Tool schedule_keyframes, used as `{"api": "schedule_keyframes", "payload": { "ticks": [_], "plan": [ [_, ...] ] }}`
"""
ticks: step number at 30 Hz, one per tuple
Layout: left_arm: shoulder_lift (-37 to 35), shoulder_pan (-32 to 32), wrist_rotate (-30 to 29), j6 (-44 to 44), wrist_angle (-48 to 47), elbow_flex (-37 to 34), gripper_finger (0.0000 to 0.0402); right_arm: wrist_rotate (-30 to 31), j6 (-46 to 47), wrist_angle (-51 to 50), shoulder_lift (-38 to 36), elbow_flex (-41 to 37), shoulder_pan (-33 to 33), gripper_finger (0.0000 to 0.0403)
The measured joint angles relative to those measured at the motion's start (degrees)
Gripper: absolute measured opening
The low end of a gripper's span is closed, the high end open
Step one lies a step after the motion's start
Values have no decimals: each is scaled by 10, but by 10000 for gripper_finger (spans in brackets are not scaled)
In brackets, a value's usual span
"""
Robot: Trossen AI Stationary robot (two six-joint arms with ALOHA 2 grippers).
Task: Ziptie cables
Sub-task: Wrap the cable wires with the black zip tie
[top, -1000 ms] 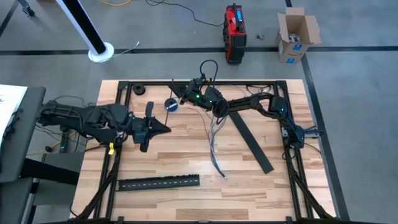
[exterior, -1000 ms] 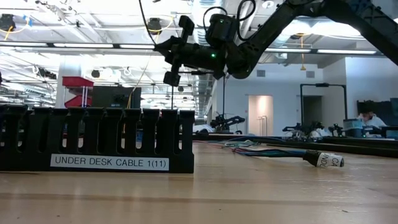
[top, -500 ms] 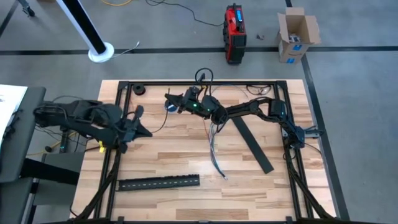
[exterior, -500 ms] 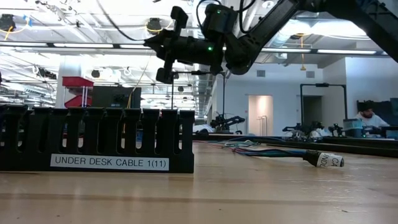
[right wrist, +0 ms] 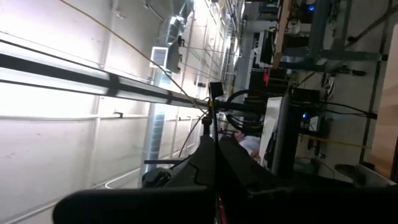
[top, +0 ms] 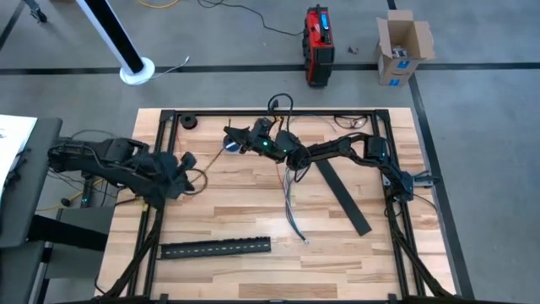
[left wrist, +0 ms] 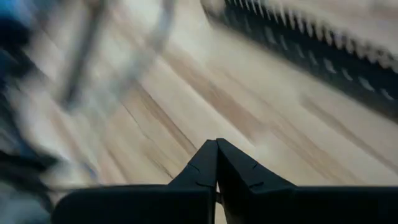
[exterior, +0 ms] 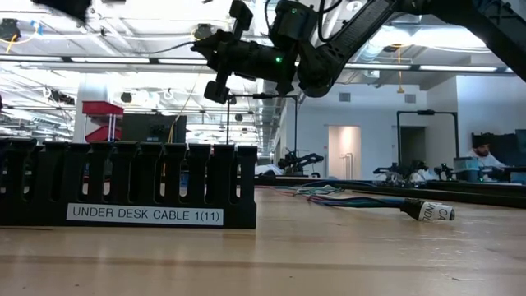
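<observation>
Wooden slatted tabletop carried thin grey, white and dark cables below the raised right gripper, fingers together; left gripper likewise closed, holding a thin dark tie.

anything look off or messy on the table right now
The cables lie loose and fanned out mid-table, not bundled. One plain black strip lies askew on a diagonal; the slotted one sits straight near the front edge. The right gripper is raised above the table, fingers shut.

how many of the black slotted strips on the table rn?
1. One slotted strip lies lengthwise by the table's near edge, on the left arm's side. A plain black strip lies diagonally on the right arm's side, beside the cables. More could be hidden under the arms.
</observation>
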Motion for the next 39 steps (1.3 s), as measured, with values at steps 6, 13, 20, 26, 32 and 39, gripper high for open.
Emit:
{"api": "schedule_keyframes", "payload": {
  "ticks": [6, 13, 20, 26, 32, 39],
  "plan": [
    [-26, -14, 57, -109, -133, -30, 0, 13, -5, -29, 0, 0, 1, 0],
    [-57, -17, 134, -93, -2, -43, 0, 20, -15, -27, 0, 0, -10, 0],
    [-35, -16, 39, 45, 59, -43, 0, 5, -1, -22, 0, 0, -6, 0],
    [-1, 10, 67, 139, 60, -43, 2, -5, 11, 14, 0, 0, 1, 0],
    [46, 30, 126, 60, 95, -19, 46, -7, 24, 51, 0, 0, 9, 0],
    [48, 31, 83, 127, 95, 34, 124, -7, 54, 53, 0, 0, 16, 0]
  ]
}}
